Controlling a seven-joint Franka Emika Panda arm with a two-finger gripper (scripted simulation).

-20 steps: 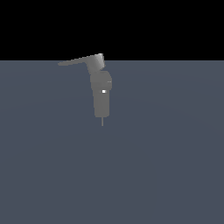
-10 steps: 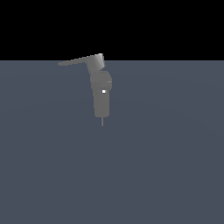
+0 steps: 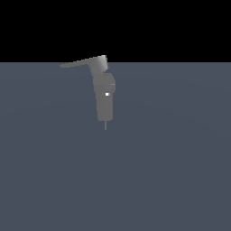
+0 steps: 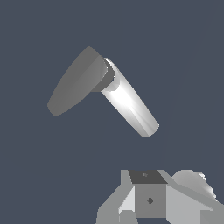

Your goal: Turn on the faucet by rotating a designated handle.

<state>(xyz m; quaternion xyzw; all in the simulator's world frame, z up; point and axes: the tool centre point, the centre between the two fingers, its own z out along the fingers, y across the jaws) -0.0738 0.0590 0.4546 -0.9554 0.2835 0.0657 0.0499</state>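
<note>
The gray faucet (image 3: 104, 101) stands on the floor in the exterior view, its long body marked with a tiny white dot. The thin tapering handle (image 3: 81, 63) projects from its angular top block toward the exterior view's left. In the wrist view the flat gray handle (image 4: 76, 83) and the brightly lit faucet body (image 4: 129, 107) meet at an angle. My gripper (image 4: 148, 177) shows only at that picture's edge, apart from the faucet, its fingers seeming to be together and holding nothing. The gripper is out of the exterior view.
A flat dark blue-gray floor (image 3: 171, 171) runs around the faucet, with a black background above its far edge. A thin short rod (image 3: 105, 125) sticks out below the faucet body.
</note>
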